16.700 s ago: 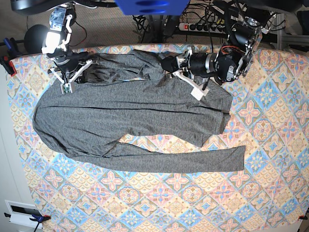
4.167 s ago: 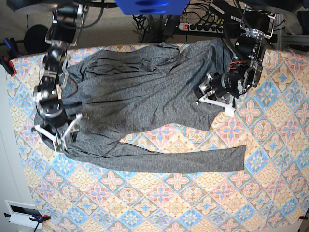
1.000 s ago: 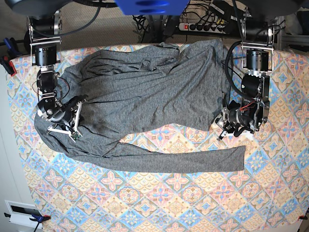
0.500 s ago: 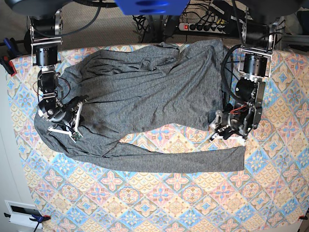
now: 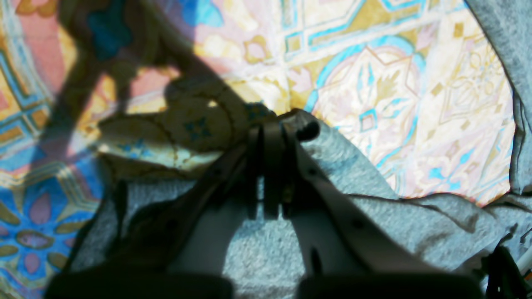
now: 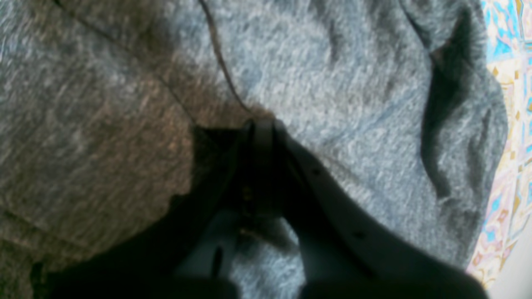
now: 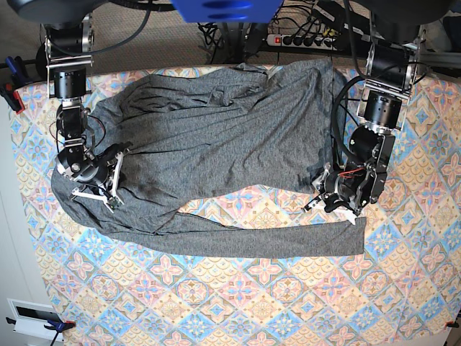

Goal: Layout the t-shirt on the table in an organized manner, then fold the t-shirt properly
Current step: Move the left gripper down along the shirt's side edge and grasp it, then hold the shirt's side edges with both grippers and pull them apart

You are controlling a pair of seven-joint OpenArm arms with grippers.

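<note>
While sprawled over desk (image 7: pixel 403 281), t-shirt (image 7: pixel 216 137) pinched by left gripper (image 5: pixel 272 133) and right gripper (image 6: pixel 259 124); power strip (image 7: pixel 302 40) beyond far edge.

You have the t-shirt (image 7: pixel 216 130): dark heather-grey knit, plain, unprinted. You have the table (image 7: pixel 274 303): cloth of diamond tiles and flower medallions in blue, pink, cream and yellow-orange. Your two grippers: white fingers (image 5: pixel 332 232) with black pads.

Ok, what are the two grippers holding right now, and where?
Left gripper: t-shirt at its lower corner. Right gripper: shut on the t-shirt's body fabric.
</note>
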